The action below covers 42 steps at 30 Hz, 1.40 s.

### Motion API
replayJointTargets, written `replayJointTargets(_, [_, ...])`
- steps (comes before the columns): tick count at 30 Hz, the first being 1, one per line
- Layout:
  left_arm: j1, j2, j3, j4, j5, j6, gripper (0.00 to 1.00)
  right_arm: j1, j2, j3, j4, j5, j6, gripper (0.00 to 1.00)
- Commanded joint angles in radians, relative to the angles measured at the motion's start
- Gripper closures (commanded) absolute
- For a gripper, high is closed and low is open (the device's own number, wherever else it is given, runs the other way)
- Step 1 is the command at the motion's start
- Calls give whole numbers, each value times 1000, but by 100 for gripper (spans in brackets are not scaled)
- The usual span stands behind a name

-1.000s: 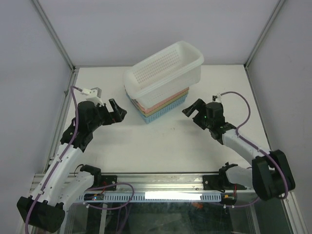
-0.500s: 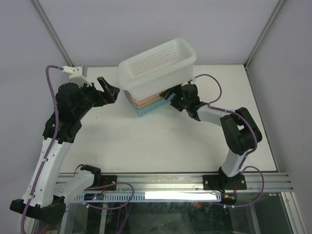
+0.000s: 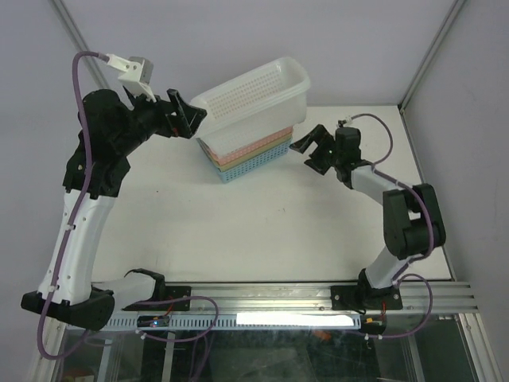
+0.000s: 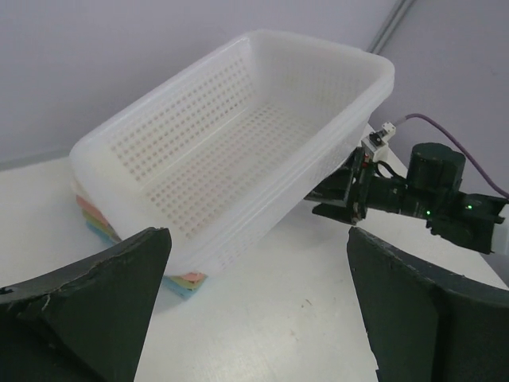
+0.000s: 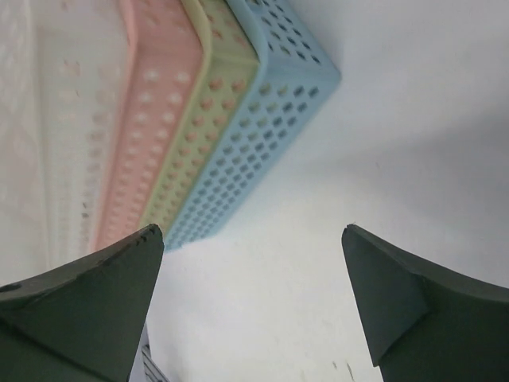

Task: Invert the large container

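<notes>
The large container (image 3: 253, 102), a white perforated basket, rests open side up and tilted on a stack of smaller coloured baskets (image 3: 248, 157). My left gripper (image 3: 184, 118) is raised at the container's left end and stands open. In the left wrist view the container (image 4: 238, 143) lies ahead of the left gripper (image 4: 258, 306), with nothing between the fingers. My right gripper (image 3: 312, 149) is open just right of the stack, low over the table. Its view shows the right gripper (image 5: 250, 294) with bare table in the gap, and the container's wall (image 5: 48, 119) at far left.
The stack holds a pink basket (image 5: 151, 119), a green one (image 5: 203, 135) and a blue one (image 5: 262, 127) at the bottom. Aluminium frame posts (image 3: 417, 76) and grey walls bound the white table (image 3: 262, 231). The right arm (image 4: 433, 191) shows behind the container in the left wrist view.
The left arm rose and swung in to the container's left end. The right gripper drew back rightward from the container's right end. The container shifted slightly left with its stack.
</notes>
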Motion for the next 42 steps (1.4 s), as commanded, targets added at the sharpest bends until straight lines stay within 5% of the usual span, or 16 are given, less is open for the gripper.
replayJointTargets(1, [-2, 107, 129, 19, 139, 111, 1, 8, -245, -126, -125, -24, -169, 1])
replayJointTargets(13, [-44, 461, 487, -85, 386, 260, 1, 8, -749, -434, -279, 161, -190, 1])
replayJointTargets(21, [-52, 535, 490, -129, 419, 327, 1, 8, -870, -506, -178, 181, -120, 1])
replayJointTargets(24, [-52, 547, 492, -130, 437, 312, 1, 28, -803, -537, 27, 174, -61, 1])
replayJointTargets(29, [-52, 542, 480, -133, 433, 286, 1, 99, -491, -327, 55, 243, 4, 6])
replayJointTargets(32, [-52, 540, 473, -132, 429, 273, 1, 106, -315, -273, 208, 238, 126, 16])
replayJointTargets(36, [-51, 540, 455, -139, 409, 265, 1, 105, -102, -178, 321, 238, 126, 16])
replayJointTargets(37, [-50, 539, 448, -140, 407, 263, 1, 105, -52, -134, 316, 227, 249, 43])
replayJointTargets(42, [-50, 525, 376, -127, 449, 227, 1, 109, 164, 74, 290, 163, 262, 60])
